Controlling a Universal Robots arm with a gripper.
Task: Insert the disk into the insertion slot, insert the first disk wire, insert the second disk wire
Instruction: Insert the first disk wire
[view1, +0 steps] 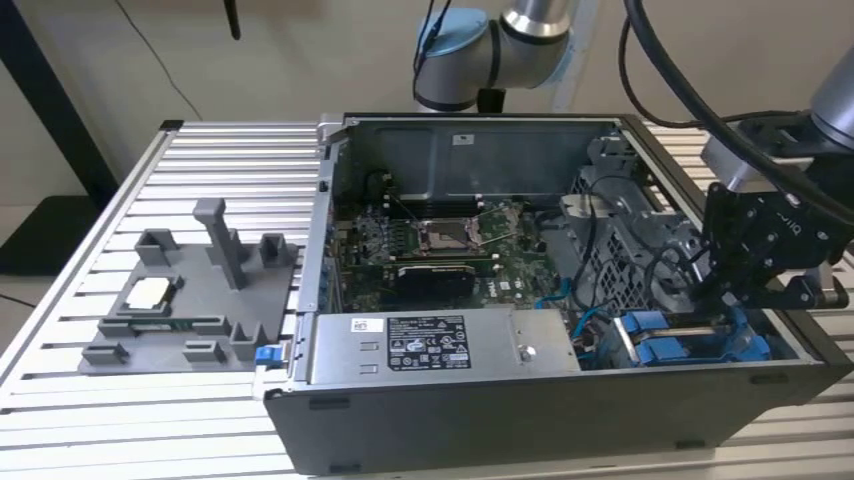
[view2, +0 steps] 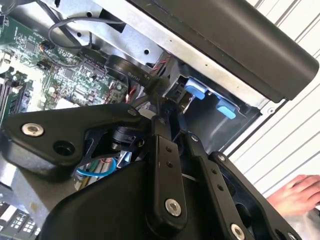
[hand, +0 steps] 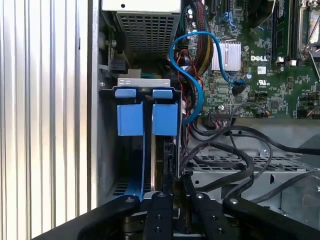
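1. Down at the drive-bay corner of the open computer case (view1: 534, 420), the gripper (hand: 168, 187) hangs over the insertion slot (hand: 120, 186). Its jaws are drawn together, seemingly pinching a black plug (hand: 168, 159), probably to line it up with the drive's connector edge.
2. The disk (hand: 132, 119) sits edge-on inside that slot. Its bright blue carrier tabs stand side by side at the mouth, and little of the grey body shows.
3. A blue cable (hand: 192, 75) loops just beside the bay — clear of the gripper.

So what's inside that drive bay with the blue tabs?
Inside the drive bay: two blue carrier tabs and a black connector pinched by the gripper. The tabs and gripper cover whatever lies deeper.
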